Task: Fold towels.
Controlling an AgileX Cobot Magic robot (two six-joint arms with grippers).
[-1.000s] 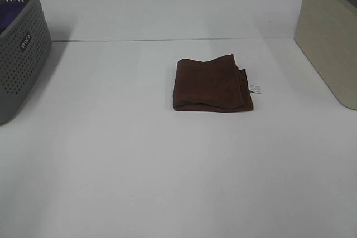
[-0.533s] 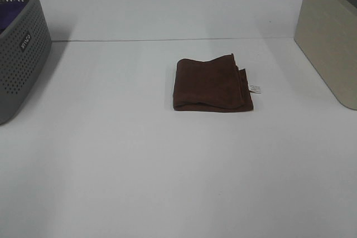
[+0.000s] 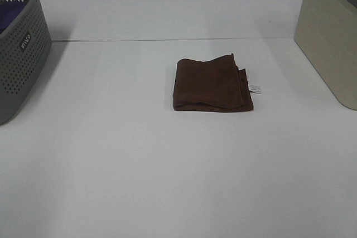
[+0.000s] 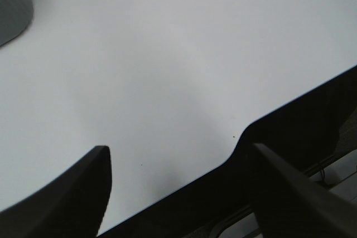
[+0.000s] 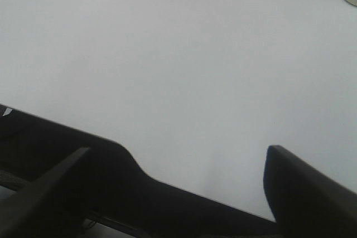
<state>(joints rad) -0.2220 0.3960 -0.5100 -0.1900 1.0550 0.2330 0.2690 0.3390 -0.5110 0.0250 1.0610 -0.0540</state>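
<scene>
The dark reddish-brown towel (image 3: 211, 85) lies folded into a small rectangle near the middle of the white table (image 3: 111, 154) in the exterior high view, with its small white label (image 3: 255, 88) sticking out at its right edge. Neither arm shows in that view. My left gripper (image 4: 178, 193) is open and empty over the table's near edge. My right gripper (image 5: 178, 193) is open and empty over the table's near edge too. The towel shows in neither wrist view.
A grey perforated basket (image 3: 19, 48) with a purple cloth (image 3: 8, 18) in it stands at the far left; its corner shows in the left wrist view (image 4: 12, 9). A beige box (image 3: 329, 43) stands at the far right.
</scene>
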